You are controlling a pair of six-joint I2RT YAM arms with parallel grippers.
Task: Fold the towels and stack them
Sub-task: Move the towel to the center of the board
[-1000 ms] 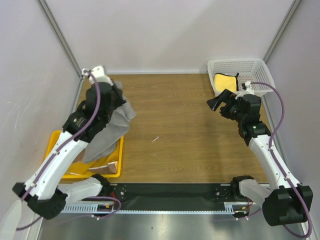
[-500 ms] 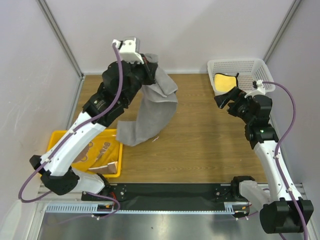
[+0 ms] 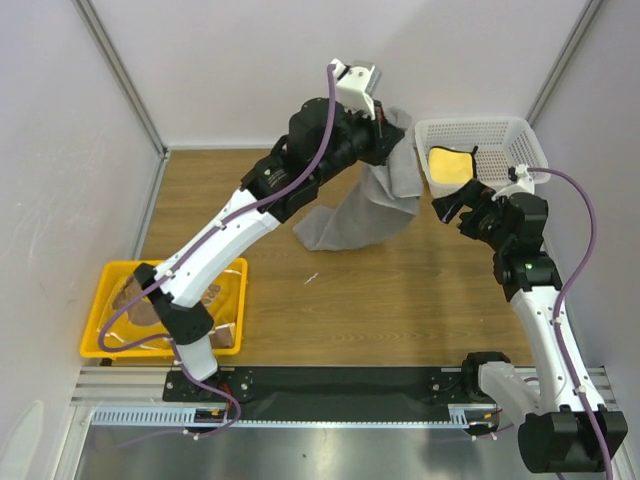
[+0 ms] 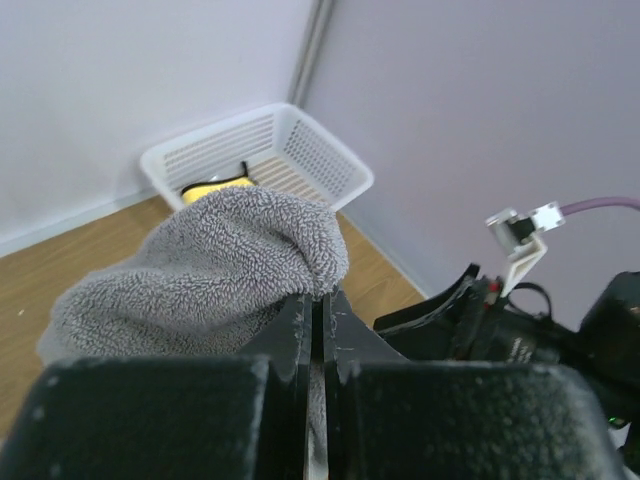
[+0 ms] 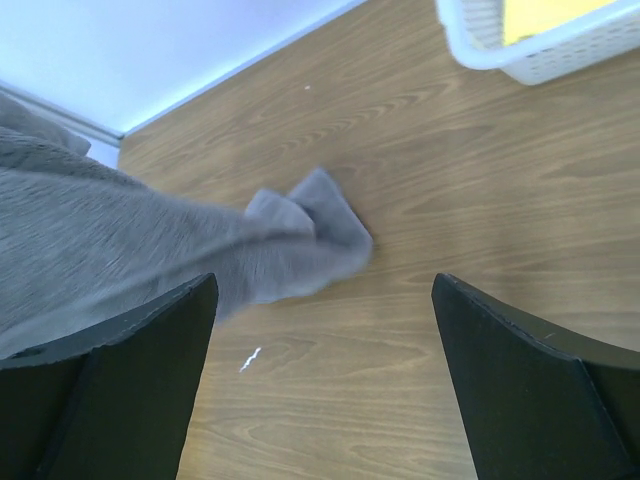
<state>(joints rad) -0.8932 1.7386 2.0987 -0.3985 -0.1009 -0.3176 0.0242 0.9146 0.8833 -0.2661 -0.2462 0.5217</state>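
Note:
My left gripper (image 3: 392, 128) is shut on a corner of the grey towel (image 3: 362, 212) and holds it high at the back, close to the white basket. The towel hangs down and its lower end trails on the wooden table. It fills the left wrist view (image 4: 200, 280) above the closed jaws and shows blurred in the right wrist view (image 5: 150, 260). The plain yellow towel (image 3: 452, 164) lies in the white mesh basket (image 3: 500, 132). The bear towel (image 3: 140, 305) lies in the yellow tray (image 3: 100, 345). My right gripper (image 3: 442, 206) is open and empty, just right of the hanging towel.
The basket stands at the back right corner, the tray at the front left. A small white scrap (image 3: 311, 277) lies mid-table. Grey walls and metal posts bound the table on three sides.
My left arm has swung the grey towel from over the yellow tray up and across to the back right. My right gripper has shifted slightly towards the basket.

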